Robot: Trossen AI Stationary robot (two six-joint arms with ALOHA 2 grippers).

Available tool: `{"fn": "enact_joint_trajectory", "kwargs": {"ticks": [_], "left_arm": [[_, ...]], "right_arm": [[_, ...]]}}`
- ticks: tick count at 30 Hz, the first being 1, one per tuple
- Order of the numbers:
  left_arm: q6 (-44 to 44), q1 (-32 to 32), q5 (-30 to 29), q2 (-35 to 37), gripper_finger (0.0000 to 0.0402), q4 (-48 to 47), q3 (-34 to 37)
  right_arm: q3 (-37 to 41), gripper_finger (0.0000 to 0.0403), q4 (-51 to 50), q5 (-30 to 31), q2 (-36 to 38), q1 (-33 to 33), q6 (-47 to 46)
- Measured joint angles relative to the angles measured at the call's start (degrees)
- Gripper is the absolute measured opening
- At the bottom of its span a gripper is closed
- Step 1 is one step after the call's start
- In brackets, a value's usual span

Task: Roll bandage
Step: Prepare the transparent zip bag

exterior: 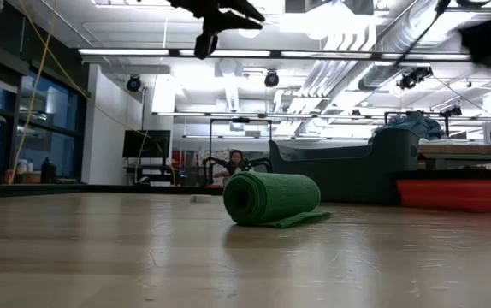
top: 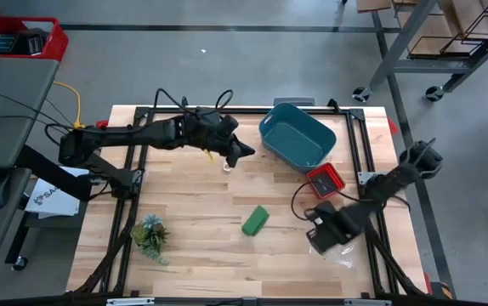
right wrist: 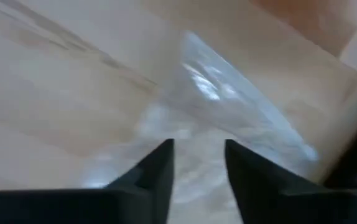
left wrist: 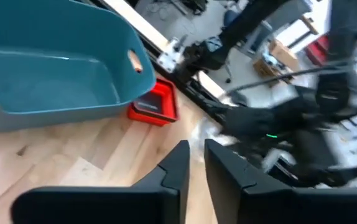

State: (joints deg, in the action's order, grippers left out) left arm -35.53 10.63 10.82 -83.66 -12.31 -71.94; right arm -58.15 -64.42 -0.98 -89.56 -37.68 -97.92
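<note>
The bandage (top: 255,220) is a small green roll lying on its side on the wooden table, near the middle. In the low view (exterior: 271,198) its loose end lies flat on the table beside it. My left gripper (top: 242,154) hangs high above the table, left of the teal bin, with its fingers a narrow gap apart (left wrist: 196,155) and empty. My right gripper (top: 327,241) is near the table's right near corner, raised above a clear plastic bag (right wrist: 228,112), open and empty. Neither gripper is near the roll.
A teal plastic bin (top: 297,134) stands at the back right, with a small red tray (top: 325,179) in front of it. A small leafy plant (top: 150,234) sits at the near left. The clear plastic bag (top: 343,256) lies by the right near edge.
</note>
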Motion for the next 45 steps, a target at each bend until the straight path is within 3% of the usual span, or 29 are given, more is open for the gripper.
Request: {"fn": "enact_joint_trajectory", "kwargs": {"ticks": [2,5,11,19,24,30,33,39,43,45], "left_arm": [[-0.2,0.4,2.5,0.1,0.0063,-0.2,0.0],[-0.7,0.4,5.5,0.2,0.0086,-0.2,0.0],[-3.3,-0.1,10.3,0.2,0.0127,-1.2,0.0],[-3.4,-0.3,9.5,0.2,0.0143,-3.4,0.0],[-3.3,-0.1,7.0,0.2,0.0143,-3.2,0.0],[-1.5,0.2,4.1,0.4,0.0143,-2.8,0.0],[-1.2,1.1,4.1,1.0,0.0143,-1.8,0.0],[3.0,4.3,4.0,5.1,0.0143,-2.1,0.0],[7.9,6.6,2.4,9.2,0.0143,-4.5,-0.1],[9.1,7.2,1.5,10.7,0.0143,-5.5,-0.1]], "right_arm": [[3.3,0.0185,0.5,-3.9,0.0,3.9,6.4],[6.8,0.0218,0.9,-4.8,0.0,9.1,16.6],[11.7,0.0231,11.8,-8.0,0.2,16.0,34.9],[15.8,0.0228,15.3,-9.6,0.4,15.9,37.0],[15.8,0.0178,16.3,-9.3,0.4,13.9,37.2],[15.6,0.002,16.1,-9.4,0.5,12.1,35.0],[13.2,0.0012,13.1,-8.5,0.9,11.2,33.9],[0.0,0.0002,1.2,-0.9,3.7,9.7,33.2],[-11.3,0.0001,0.0,11.1,5.1,9.8,33.0],[-16.2,0.0001,3.0,18.2,5.4,10.2,37.8]]}}
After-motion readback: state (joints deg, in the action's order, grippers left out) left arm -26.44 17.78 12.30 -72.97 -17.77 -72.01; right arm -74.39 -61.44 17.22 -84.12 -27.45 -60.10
